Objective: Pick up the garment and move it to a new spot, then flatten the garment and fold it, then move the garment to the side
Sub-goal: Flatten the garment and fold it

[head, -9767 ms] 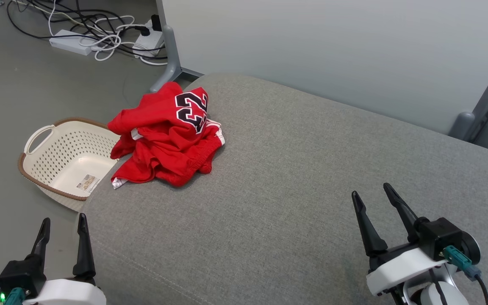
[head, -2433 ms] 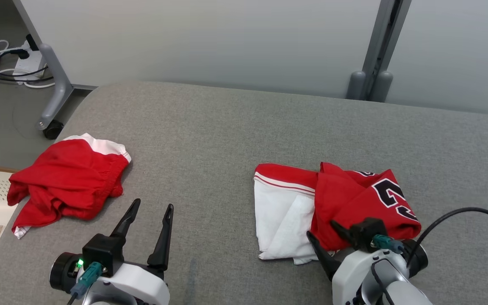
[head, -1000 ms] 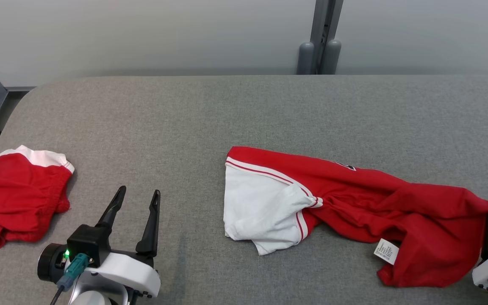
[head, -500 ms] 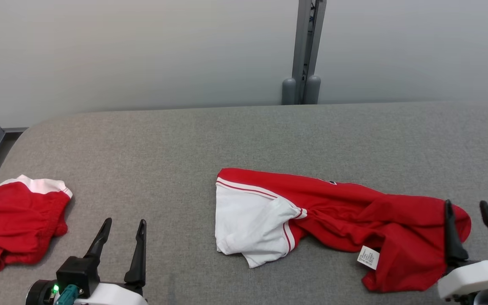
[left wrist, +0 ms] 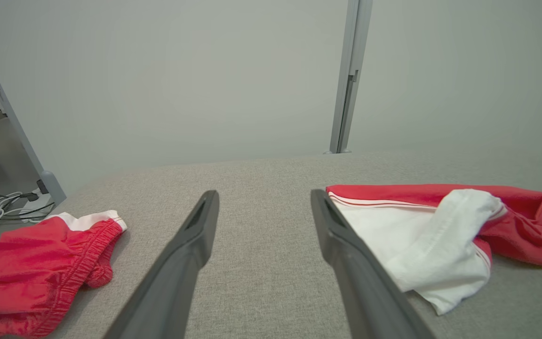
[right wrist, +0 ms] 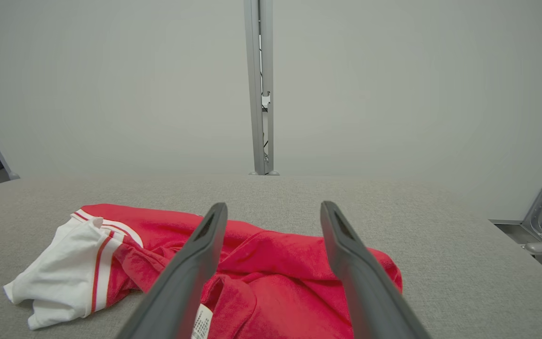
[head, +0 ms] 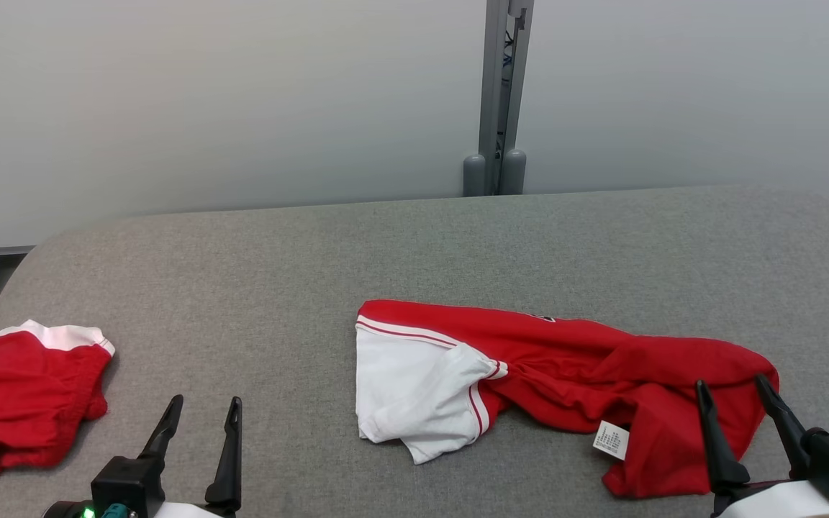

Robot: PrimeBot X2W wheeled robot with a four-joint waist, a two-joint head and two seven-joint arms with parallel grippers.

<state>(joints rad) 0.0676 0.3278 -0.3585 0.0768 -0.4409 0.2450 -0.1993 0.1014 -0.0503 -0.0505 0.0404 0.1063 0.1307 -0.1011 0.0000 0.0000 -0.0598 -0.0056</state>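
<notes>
Hovering with the right jaws spread wide and empty, their dark fingers (head: 715, 439) just short of the near red end of a crumpled red jersey garment with a white panel and a small white label (head: 601, 367). Holding the left jaws just as wide, gripping nothing, above bare grey fabric-covered desk (head: 278, 288), well to the left of the white panel. Ahead of and between the two pairs of jaws: that garment, stretched sideways yet twisted at its middle, white part nearer the left jaws, red bulk straight before the right ones. Outward of the left jaws: a second bunched red cloth with a white elastic band (head: 19, 403), easy to mistake for the target.

Likely trouble from here: closing on several stacked layers at the rumpled red end, so lifting a wad instead of one edge and locking in the twist. Equally, pulling from one end only, hence dragging and bunching the white panel rather than flattening it.
</notes>
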